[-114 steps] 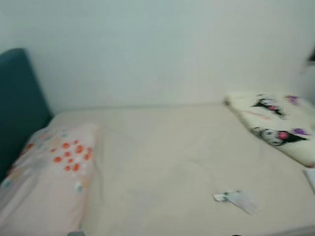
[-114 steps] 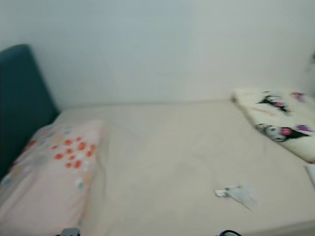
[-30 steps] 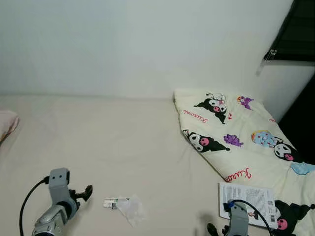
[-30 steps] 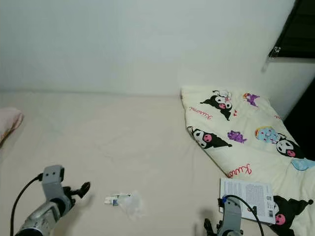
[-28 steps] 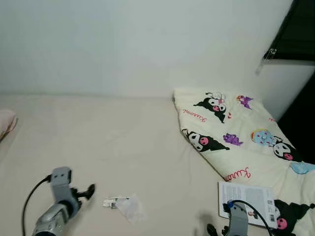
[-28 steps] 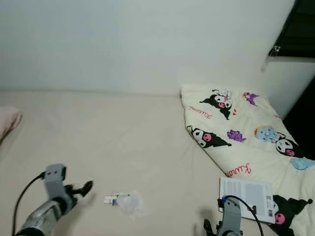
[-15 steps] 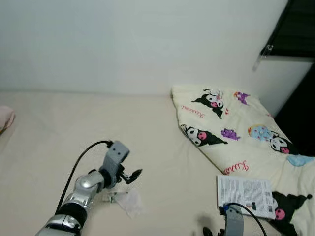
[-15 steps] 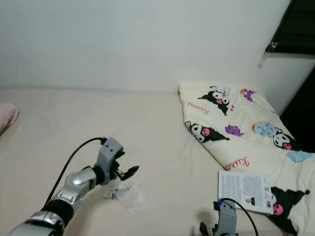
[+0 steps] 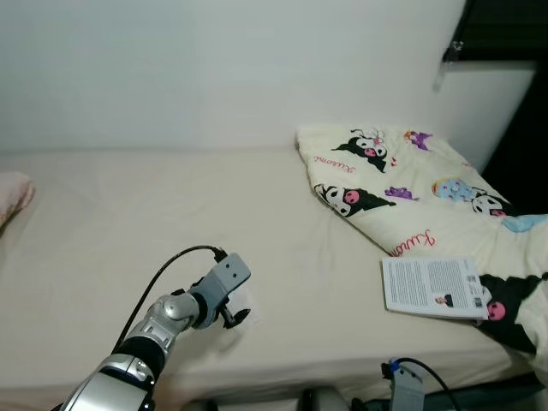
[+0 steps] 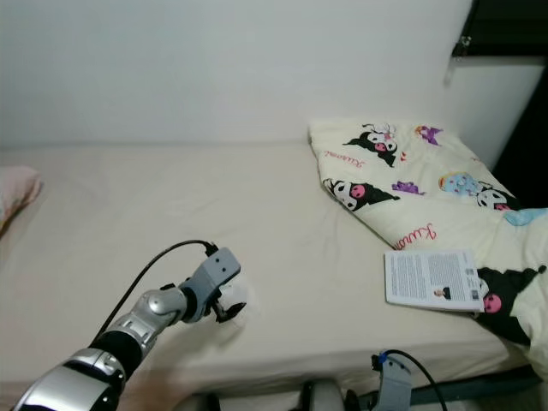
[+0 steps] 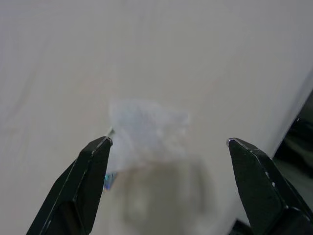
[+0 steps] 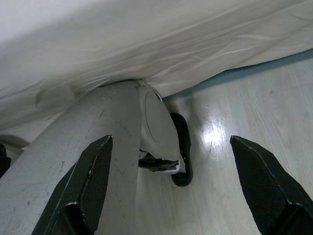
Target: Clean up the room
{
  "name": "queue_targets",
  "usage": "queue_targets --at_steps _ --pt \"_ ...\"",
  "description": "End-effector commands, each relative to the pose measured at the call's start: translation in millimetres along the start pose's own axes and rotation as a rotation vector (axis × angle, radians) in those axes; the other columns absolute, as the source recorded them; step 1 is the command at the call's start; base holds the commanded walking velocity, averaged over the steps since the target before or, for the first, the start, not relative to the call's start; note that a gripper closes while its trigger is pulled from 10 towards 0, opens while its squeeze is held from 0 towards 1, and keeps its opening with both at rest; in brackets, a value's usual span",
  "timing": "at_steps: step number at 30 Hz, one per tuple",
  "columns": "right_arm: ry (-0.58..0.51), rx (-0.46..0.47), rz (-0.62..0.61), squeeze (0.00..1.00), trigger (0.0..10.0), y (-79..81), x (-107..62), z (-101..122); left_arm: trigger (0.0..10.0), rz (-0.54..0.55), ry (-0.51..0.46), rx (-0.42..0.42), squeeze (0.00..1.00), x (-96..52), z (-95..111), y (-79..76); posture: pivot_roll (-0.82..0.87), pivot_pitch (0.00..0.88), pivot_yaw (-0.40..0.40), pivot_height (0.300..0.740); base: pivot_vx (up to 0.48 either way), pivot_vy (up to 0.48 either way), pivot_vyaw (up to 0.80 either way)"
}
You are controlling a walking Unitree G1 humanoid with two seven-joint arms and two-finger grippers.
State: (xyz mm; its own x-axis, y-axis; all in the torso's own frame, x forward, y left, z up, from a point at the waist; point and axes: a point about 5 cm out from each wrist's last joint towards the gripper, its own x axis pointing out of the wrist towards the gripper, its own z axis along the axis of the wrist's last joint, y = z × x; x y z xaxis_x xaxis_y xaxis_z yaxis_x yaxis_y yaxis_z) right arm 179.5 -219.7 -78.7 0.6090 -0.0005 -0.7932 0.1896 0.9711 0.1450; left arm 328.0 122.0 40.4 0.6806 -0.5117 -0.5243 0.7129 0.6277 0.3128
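Already we had our left gripper a little above the wrapper, a crumpled scrap of clear plastic lying on the bed near its front edge. Half a second earlier the arm was raised above the scrap; a second earlier it was well off to the left of it. At this moment the fingers were spread wide, one on either side of the wrapper with nothing gripped, and the tips were not yet down at the sheet. From the head, the wrapper peeked out white just past the wrist camera. We judged that the reach was still under way and the lowering was the step in hand; the scrap looked light and limp, so a shallow pinch might slip off it or catch the sheet instead.

Our right gripper hung idle below the mattress edge, its fingers apart and empty, pointed at the floor and our own leg.

Further right, a booklet lay on the edge of the cartoon-print quilt, which was piled against the wall at the bed's far right. Far left, a corner of a pink pillow showed. We reckoned the tidying was barely begun, with the wrapper first and the booklet and quilt yet to sort.
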Motion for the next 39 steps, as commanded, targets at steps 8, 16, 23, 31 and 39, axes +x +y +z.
queue_targets --at_steps 8,16,23,31,39 --pt "0.026 0.009 0.004 0.00 10.0 4.2 -1.1 -12.2 10.0 0.014 0.011 -0.042 0.00 6.5 11.5 1.4 -0.07 0.027 -0.001 0.613 0.000 0.000 0.00" --pt "0.032 0.003 0.012 0.00 10.0 7.0 -1.0 -14.7 10.0 0.003 0.020 -0.027 0.00 10.3 14.4 -4.2 -0.07 0.027 0.001 0.613 0.000 0.000 0.00" --pt "0.029 -0.005 0.010 0.00 10.0 5.9 -0.9 -13.0 10.0 0.078 -0.020 -0.057 0.00 11.6 23.2 1.9 -0.08 0.021 0.002 0.613 0.000 0.000 0.00" --pt "0.032 -0.023 0.022 0.00 10.0 8.4 -1.0 -15.3 10.0 0.290 -0.160 -0.134 0.00 10.2 63.2 33.1 -0.08 0.036 0.011 0.613 0.000 0.000 0.00" --pt "0.020 -0.015 0.039 0.00 10.0 14.8 -1.7 -21.5 10.0 0.336 -0.169 -0.103 0.00 5.7 82.1 53.2 -0.11 0.115 0.062 0.593 0.000 0.000 0.00"
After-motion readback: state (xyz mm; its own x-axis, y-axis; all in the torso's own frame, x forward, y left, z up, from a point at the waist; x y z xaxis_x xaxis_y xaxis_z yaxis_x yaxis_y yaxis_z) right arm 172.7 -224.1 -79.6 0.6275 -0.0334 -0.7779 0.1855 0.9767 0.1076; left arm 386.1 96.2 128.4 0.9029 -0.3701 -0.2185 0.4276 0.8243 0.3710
